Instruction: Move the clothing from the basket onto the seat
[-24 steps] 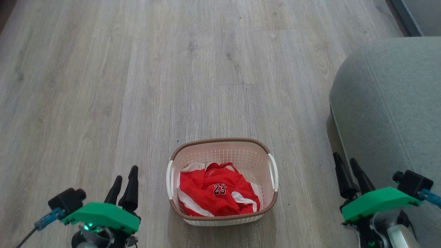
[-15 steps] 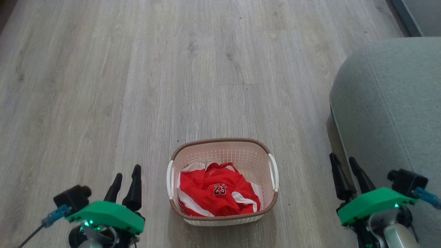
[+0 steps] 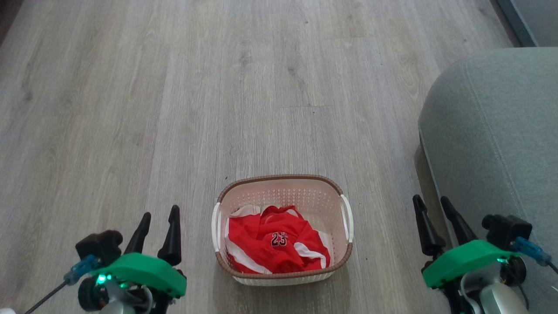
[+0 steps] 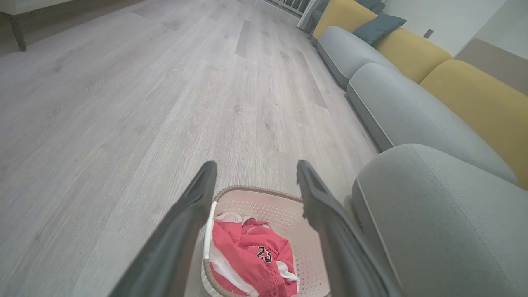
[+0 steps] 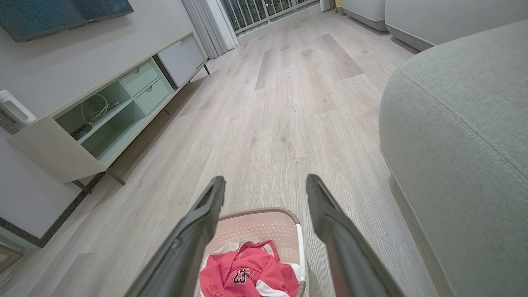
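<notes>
The clothing [image 3: 274, 246], bright red with white stripes and a dark "23" patch, lies crumpled in the basket [image 3: 283, 182], a cream perforated tub with a brown rim on the floor. The grey seat [image 3: 497, 131] rises at the right. My left gripper [image 3: 159, 211] hangs open to the left of the basket, nothing between its fingers. My right gripper [image 3: 431, 203] stands open between the basket and the seat. In the left wrist view the clothing [image 4: 251, 258] and basket [image 4: 305, 251] lie below the open left gripper [image 4: 253, 169]. In the right wrist view the clothing [image 5: 247, 274] lies below the open right gripper [image 5: 264, 181].
Pale wood floor [image 3: 218, 87] stretches ahead. A low cabinet with open shelves [image 5: 103, 119] lines the wall in the right wrist view. More grey sofa sections with yellow back cushions [image 4: 412, 53] run beyond the seat [image 4: 445, 222].
Both grippers have crept slightly inward and forward; the left one's fingers have stayed wide open. Basket and clothing have stayed put.
</notes>
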Robot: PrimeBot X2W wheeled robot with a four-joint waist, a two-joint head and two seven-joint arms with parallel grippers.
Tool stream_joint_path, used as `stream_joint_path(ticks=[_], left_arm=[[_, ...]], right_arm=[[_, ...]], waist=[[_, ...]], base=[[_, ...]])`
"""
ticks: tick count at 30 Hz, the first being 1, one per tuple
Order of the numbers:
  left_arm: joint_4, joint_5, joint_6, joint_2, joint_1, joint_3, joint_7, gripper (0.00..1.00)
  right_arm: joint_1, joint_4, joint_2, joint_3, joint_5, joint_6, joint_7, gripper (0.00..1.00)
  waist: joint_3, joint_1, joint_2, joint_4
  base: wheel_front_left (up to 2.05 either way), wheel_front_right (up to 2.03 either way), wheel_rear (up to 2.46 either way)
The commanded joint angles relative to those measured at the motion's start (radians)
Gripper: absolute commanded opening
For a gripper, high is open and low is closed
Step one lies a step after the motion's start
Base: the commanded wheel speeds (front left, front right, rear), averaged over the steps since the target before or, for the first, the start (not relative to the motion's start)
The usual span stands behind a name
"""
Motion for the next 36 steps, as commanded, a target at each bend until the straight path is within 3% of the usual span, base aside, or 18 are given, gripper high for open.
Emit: stream_joint_path(ticks=[1,13,36], left_arm=[[-0.044,0.041,0.011,0.019,-0.06,0.018,-0.017,1.0],[-0.04,0.147,-0.008,0.008,-0.058,0.045,-0.049,1.0],[-0.043,0.421,-0.049,-0.019,-0.056,0.097,-0.116,1.0]], right_arm=[[-0.042,-0.029,-0.018,0.016,-0.03,0.0,-0.019,1.0],[-0.032,-0.023,-0.027,0.031,-0.08,0.0,-0.052,1.0],[-0.023,-0.009,-0.037,0.039,-0.286,0.0,-0.12,1.0]], waist=[[-0.001,0.0,0.0,0.0],[0.0,0.0,0.0,-0.005],[-0.001,-0.0001,0.0,-0.008]], base=[[0.0,0.0,0.0],[0.0,0.0,0.0],[0.0,0.0,0.0]])
